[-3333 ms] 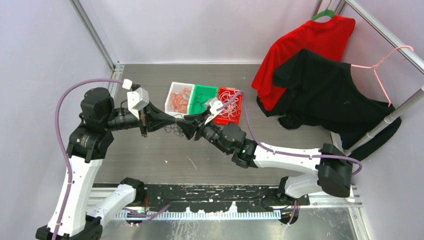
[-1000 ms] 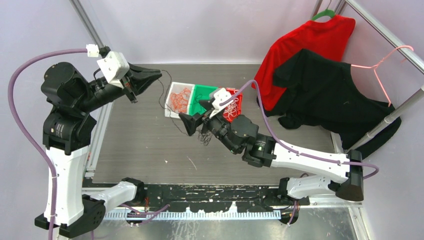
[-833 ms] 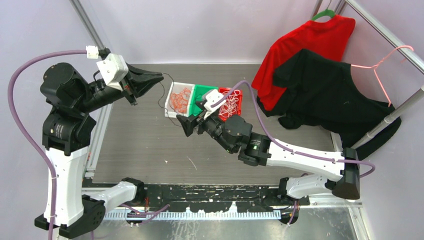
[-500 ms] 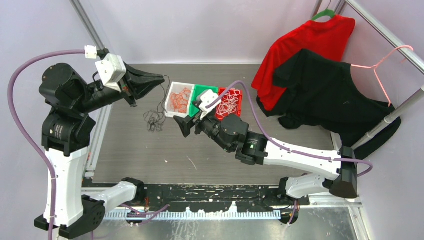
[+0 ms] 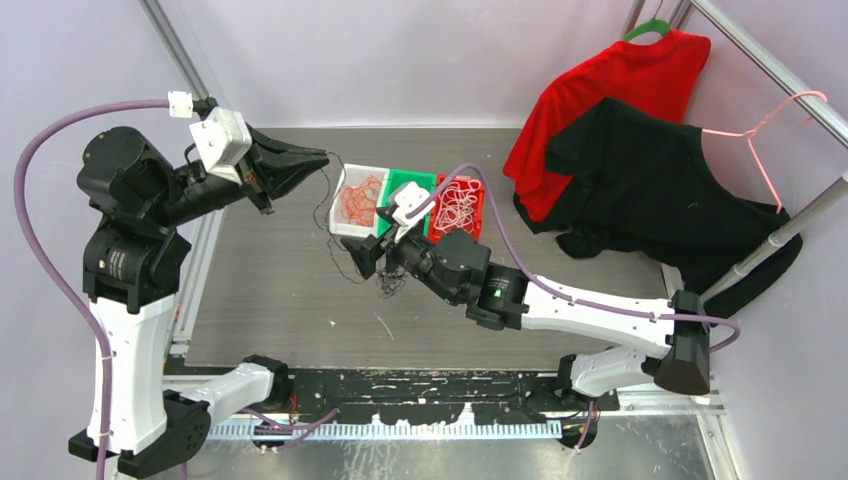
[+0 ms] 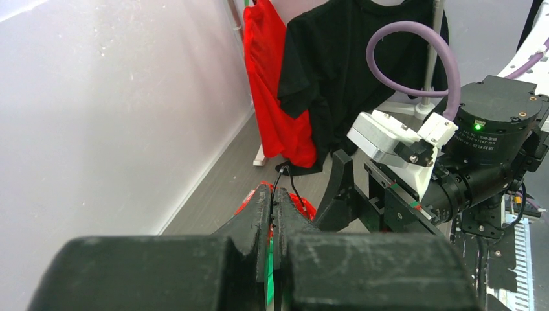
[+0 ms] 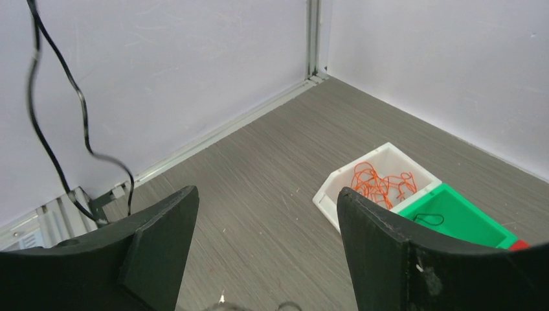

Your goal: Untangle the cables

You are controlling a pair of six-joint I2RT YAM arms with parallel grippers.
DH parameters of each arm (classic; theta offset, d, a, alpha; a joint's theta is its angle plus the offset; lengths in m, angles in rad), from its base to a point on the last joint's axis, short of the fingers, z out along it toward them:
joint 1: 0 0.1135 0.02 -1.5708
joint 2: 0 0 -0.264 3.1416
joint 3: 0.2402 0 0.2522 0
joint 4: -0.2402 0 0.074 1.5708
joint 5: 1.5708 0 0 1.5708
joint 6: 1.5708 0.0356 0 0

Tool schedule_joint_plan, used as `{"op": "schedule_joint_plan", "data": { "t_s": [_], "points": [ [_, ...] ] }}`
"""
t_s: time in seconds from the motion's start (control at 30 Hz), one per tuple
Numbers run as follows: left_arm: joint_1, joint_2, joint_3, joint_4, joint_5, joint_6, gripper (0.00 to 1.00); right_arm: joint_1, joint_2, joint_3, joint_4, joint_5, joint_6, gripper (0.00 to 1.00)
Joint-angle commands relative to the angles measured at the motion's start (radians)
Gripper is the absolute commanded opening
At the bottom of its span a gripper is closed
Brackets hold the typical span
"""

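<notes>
Top ext. view: black cable clump (image 5: 390,285), dangling under L gripper (image 5: 320,159) half a sec earlier, was found swung in just beside R gripper (image 5: 362,258). L fingers (image 6: 262,214) were pinched on one black strand (image 7: 84,129); R fingers (image 7: 162,233) were spread, nothing held. Strand judged not yet separated; re-grip reqd.

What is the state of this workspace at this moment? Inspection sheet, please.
Surface: grey table, a few pale specks.
Job's things: long black strand hangs from left tool; black clump by right tool; orange strands in white bin; white strands in red bin; small black strand in green bin.
Clutter: nothing seen.
Tools: left tool shut on long black strand; right tool open.
Cables: purple arm cables; the right arm's arcs over the red bin.
Surroundings: red shirt and black shirt hanging at right; pale walls.
</notes>
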Motion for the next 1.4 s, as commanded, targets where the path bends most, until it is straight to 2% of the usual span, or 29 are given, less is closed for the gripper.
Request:
{"op": "schedule_joint_plan", "data": {
  "t_s": [0.0,0.33,0.67,1.07,1.2,1.37],
  "points": [
    [0.003,-0.012,0.033,0.039,0.016,-0.010,0.00,-0.002,-0.063,-0.038,0.051,0.012,0.037,0.83],
    [0.002,-0.003,0.047,0.047,0.013,-0.013,0.00,-0.002,-0.097,-0.052,0.030,0.009,0.040,0.82],
    [0.002,-0.004,0.043,0.045,0.006,-0.007,0.00,-0.003,-0.085,-0.034,0.027,-0.138,0.045,0.82],
    [0.001,0.009,0.095,0.049,0.050,-0.089,0.00,-0.005,0.015,0.034,0.058,-0.014,-0.050,0.76],
    [0.002,0.007,0.100,0.052,0.055,-0.086,0.00,-0.006,-0.012,0.046,0.049,-0.144,-0.052,0.79],
    [0.003,0.008,0.100,0.045,0.055,-0.060,0.00,-0.006,-0.029,0.052,0.009,-0.214,-0.031,0.81]
  ]
}}
